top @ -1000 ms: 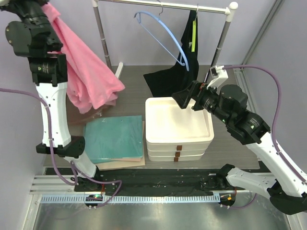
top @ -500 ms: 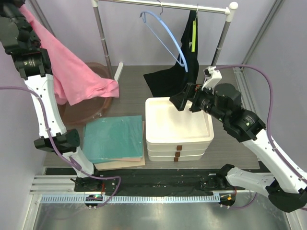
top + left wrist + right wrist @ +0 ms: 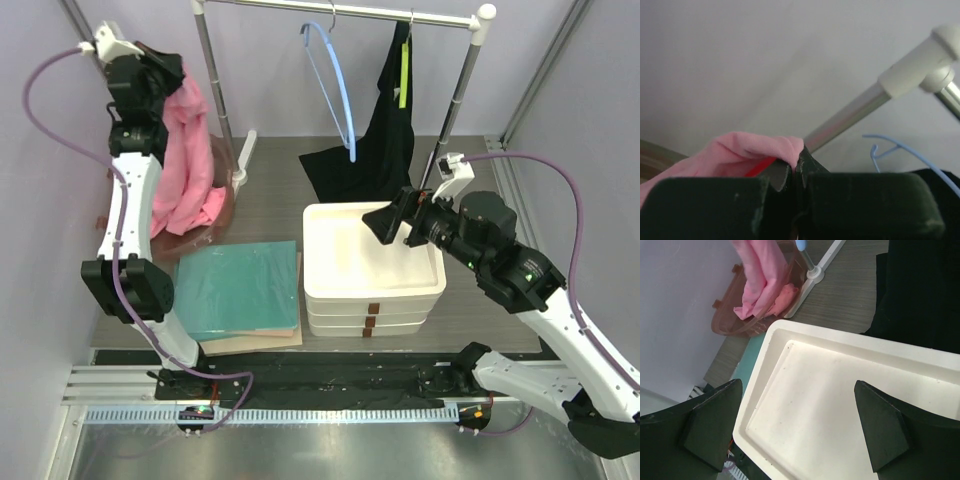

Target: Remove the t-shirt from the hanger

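Observation:
The pink t-shirt (image 3: 185,160) hangs free of the hanger from my left gripper (image 3: 170,78), raised at the far left beside the rail's left post. Its lower end drapes into a brown basket (image 3: 205,232). In the left wrist view the jaws of the left gripper (image 3: 797,167) are shut on a fold of the pink t-shirt (image 3: 740,150). The blue hanger (image 3: 335,90) hangs bare from the rail (image 3: 400,14). My right gripper (image 3: 385,222) stands open over the white trays, fingers (image 3: 710,425) wide apart with nothing between them.
A black garment (image 3: 385,130) hangs from the rail's right end and spills onto the table. A stack of three white trays (image 3: 372,300) sits mid-table. A teal sheet (image 3: 238,290) on a wooden board lies to their left. The rack's posts stand left and right.
My left arm has swung the pink t-shirt back and down, so it now hangs over the basket. The blue hanger has swung back from a tilt to near vertical. The right gripper barely shifted.

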`<state>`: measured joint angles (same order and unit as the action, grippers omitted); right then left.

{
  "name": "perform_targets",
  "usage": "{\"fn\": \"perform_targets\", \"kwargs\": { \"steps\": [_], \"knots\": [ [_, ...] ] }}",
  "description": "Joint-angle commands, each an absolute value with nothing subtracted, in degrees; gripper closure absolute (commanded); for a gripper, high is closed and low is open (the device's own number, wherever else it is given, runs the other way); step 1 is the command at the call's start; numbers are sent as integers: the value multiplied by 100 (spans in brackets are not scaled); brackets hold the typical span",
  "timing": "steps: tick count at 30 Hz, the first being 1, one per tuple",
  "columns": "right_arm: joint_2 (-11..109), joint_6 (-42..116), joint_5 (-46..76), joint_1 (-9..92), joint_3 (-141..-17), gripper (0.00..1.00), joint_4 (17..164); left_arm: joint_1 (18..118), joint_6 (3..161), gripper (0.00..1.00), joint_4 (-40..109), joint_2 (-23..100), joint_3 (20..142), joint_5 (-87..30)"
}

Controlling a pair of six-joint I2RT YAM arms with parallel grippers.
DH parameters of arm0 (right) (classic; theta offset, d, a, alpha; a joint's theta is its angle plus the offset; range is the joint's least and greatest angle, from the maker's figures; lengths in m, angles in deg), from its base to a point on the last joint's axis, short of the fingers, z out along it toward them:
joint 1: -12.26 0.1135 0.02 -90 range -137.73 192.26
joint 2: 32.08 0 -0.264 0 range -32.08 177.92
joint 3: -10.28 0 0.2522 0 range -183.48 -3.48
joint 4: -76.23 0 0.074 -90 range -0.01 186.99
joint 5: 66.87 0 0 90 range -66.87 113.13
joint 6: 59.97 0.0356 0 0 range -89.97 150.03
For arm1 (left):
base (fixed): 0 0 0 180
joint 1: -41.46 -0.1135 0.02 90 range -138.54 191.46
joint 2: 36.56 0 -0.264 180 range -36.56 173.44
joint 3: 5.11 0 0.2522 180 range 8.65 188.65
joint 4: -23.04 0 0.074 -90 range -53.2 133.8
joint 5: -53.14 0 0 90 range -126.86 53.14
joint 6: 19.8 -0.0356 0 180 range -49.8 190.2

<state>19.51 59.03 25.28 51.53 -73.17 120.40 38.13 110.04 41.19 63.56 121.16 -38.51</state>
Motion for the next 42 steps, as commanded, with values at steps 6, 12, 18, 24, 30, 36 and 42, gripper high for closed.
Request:
{"fn": "perform_targets", "kwargs": {
  "steps": [6, 12, 18, 24, 30, 36, 42],
  "knots": [
    [1626, 5965, 2506, 5155, -7274, 0, 12004, 3918, 11863, 100, 4513, 5433, 10490, -3641],
    [1582, 6150, 2453, 5164, -7168, 0, 12066, 3979, 11556, 100, 5016, 4397, 9357, -4923],
    [1608, 6246, 2629, 5164, -7265, 0, 12303, 3779, 11406, 100, 5095, 3122, 7907, -5996],
    [1722, 6299, 3023, 5155, -7563, 1, 12847, 2689, 11556, 100, 5587, 3574, 7755, -4858],
    [1828, 6352, 3296, 5164, -7827, 0, 13164, 2635, 11266, 100, 6124, 4938, 8494, -3986],
    [1942, 5923, 3868, 5155, -8380, 1, 13674, 2635, 11239, 100, 6132, 5687, 8581, -3721],
    [2030, 5763, 3947, 5155, -8566, 1, 13754, 2635, 10905, 82, 6352, 5934, 8828, -3293]
  ]
}}
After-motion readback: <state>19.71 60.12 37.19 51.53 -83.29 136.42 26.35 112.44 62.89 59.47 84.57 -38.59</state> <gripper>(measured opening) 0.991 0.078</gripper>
